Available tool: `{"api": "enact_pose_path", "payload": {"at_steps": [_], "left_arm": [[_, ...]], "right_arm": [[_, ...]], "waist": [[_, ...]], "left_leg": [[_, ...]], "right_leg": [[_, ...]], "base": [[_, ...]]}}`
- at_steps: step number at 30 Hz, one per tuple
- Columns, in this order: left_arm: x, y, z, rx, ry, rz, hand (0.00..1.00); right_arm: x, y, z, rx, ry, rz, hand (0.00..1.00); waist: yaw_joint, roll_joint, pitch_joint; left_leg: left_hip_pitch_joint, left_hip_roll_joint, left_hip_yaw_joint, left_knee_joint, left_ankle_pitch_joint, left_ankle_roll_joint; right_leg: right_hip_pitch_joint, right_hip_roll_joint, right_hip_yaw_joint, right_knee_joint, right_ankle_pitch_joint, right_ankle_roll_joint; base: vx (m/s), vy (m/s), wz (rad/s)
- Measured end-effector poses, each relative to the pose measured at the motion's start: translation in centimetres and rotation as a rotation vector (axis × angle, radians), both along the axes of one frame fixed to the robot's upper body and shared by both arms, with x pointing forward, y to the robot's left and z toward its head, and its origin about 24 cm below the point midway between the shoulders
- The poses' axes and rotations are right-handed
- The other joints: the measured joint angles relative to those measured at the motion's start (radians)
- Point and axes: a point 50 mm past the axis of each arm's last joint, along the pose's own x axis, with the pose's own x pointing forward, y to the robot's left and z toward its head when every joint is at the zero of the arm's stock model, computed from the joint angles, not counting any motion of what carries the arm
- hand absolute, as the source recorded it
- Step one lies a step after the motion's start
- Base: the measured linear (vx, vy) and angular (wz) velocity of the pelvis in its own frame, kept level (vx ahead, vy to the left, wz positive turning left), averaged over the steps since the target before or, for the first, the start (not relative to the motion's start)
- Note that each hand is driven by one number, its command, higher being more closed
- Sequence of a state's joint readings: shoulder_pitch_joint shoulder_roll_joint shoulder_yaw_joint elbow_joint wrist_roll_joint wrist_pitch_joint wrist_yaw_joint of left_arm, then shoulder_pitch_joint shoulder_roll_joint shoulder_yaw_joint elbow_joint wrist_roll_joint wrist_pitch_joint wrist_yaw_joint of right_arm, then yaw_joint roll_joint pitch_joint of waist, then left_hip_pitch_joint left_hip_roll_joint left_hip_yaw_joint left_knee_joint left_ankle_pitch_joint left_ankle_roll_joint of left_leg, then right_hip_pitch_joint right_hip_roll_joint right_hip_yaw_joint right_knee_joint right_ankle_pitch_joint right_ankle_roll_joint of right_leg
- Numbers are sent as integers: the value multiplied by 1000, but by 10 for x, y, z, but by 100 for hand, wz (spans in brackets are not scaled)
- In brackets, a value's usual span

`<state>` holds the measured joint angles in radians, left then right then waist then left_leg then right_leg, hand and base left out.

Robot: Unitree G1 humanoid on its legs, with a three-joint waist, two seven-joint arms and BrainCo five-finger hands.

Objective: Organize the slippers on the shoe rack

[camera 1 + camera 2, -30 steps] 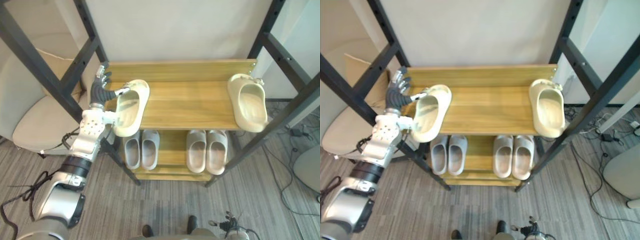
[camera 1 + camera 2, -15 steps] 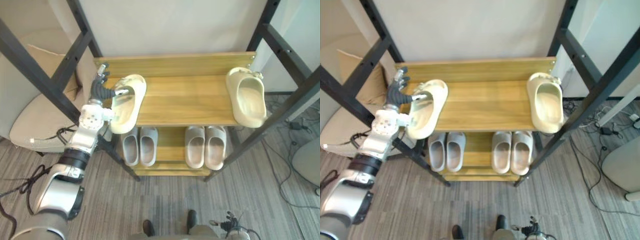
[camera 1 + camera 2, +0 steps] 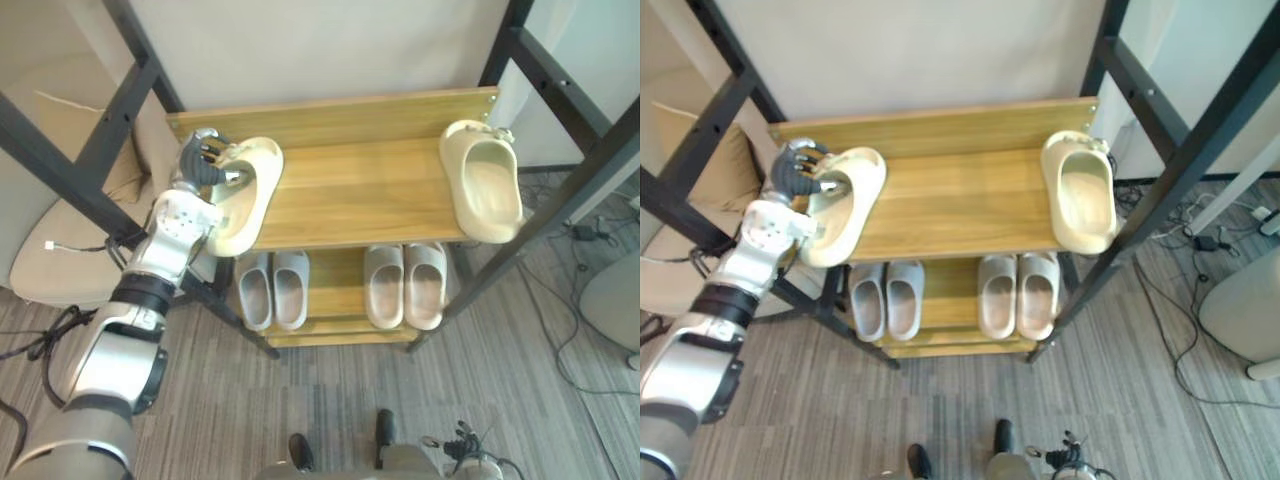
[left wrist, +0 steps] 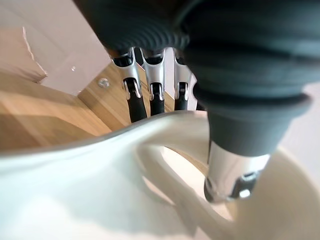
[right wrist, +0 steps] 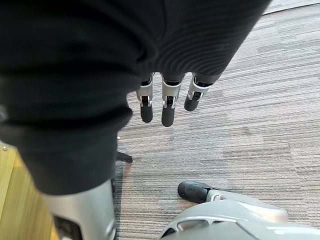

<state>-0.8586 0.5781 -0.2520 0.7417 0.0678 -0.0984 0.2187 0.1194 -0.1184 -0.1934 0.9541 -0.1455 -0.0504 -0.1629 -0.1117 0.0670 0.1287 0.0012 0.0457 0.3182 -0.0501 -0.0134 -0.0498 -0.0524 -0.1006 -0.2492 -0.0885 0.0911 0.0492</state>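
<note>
grasping slipper (image 3: 247,195) rim with left hand (image 3: 200,162) at left end of top shelf (image 3: 350,190); second slipper (image 3: 484,185) at right end; right hand (image 5: 168,107) released, over floor (image 5: 250,100).

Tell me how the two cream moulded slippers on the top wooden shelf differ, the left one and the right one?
The left cream slipper is gripped by the robot's left hand, fingers curled round its rim; the right cream slipper lies free. The left one sits slanted, one end jutting past the wooden shelf at its front left corner; the right one lies nearly straight, front to back. Both share the same cream colour and shape, openings up.
</note>
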Motion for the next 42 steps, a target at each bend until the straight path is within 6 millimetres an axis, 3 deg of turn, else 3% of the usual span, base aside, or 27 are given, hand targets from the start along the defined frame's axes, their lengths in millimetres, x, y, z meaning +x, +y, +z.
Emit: {"api": "enact_pose_path", "payload": {"at_steps": [14, 25, 34, 42], "left_arm": [[1, -4, 0, -21, -14, 21, 100], [2, -59, 4, -68, -57, -147, 100], [6, -83, 11, -73, -76, -198, 100], [16, -108, 50, -80, -148, -235, 100]], "right_arm": [[-1, 1, 0, 21, -9, -36, 0], [4, 1, 2, 17, -33, -35, 0], [4, -3, 4, 5, -37, -50, 0], [6, -5, 5, 15, -54, -89, 0]], "waist": [[-7, -7, 18], [-23, 1, 22], [-46, 29, 37], [-64, 48, 48]], "left_leg": [[20, -1, 2, 0, 0, -1], [22, -3, -1, 0, 0, 0], [22, -3, 6, 1, 0, 0], [1, -3, 27, 2, 0, 0]], "right_leg": [[19, -1, 5, 0, 2, -2], [22, -3, -4, 0, 3, -1], [18, -3, 5, 0, 4, -3], [-21, -6, 49, 0, 20, 1]], "base": [[0, 0, 0], [0, 0, 0], [-5, -2, -2], [-6, -5, -15]]}}
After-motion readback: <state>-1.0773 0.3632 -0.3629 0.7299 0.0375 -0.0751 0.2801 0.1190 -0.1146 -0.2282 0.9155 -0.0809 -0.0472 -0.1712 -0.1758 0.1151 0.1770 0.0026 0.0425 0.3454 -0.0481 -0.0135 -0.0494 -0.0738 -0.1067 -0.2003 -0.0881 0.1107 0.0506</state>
